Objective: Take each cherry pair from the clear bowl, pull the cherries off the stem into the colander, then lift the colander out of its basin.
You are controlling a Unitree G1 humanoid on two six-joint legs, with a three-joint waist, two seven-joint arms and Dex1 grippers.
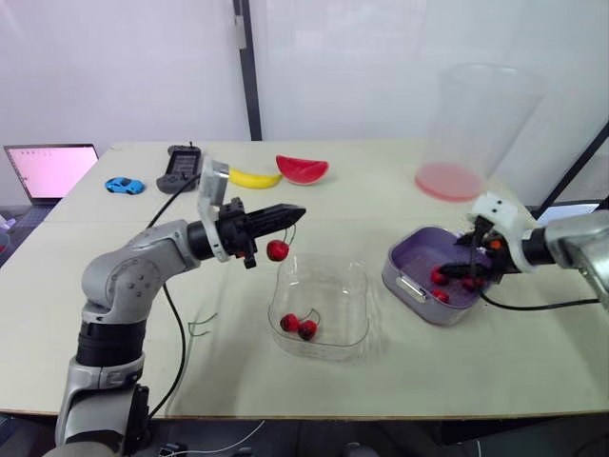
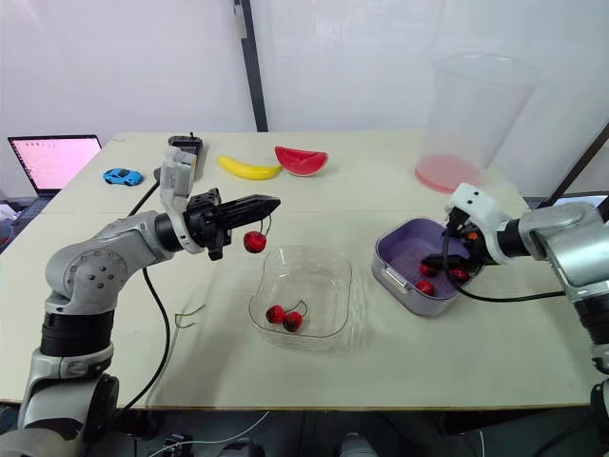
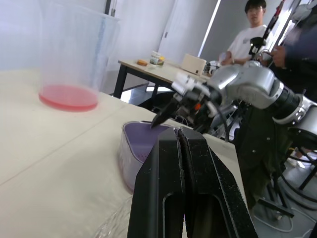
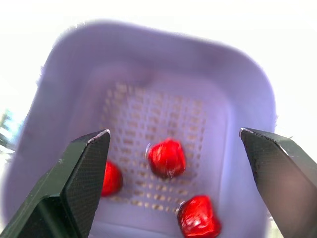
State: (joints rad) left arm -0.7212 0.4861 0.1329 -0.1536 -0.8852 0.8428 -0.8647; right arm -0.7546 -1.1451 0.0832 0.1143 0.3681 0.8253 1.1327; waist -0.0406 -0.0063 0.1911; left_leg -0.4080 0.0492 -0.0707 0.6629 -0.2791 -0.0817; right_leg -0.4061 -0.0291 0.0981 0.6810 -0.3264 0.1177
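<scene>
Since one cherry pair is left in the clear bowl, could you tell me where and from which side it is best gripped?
Probably by the thin stem joining the cherry pair, coming straight down through the open top of the clear bowl: its walls block a sideways approach, and the round cherries would likely slip from a pinch.

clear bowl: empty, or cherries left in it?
Not empty. One cherry pair lies inside the clear bowl. Another cherry hangs from the shut left gripper, out of the bowl.
</scene>
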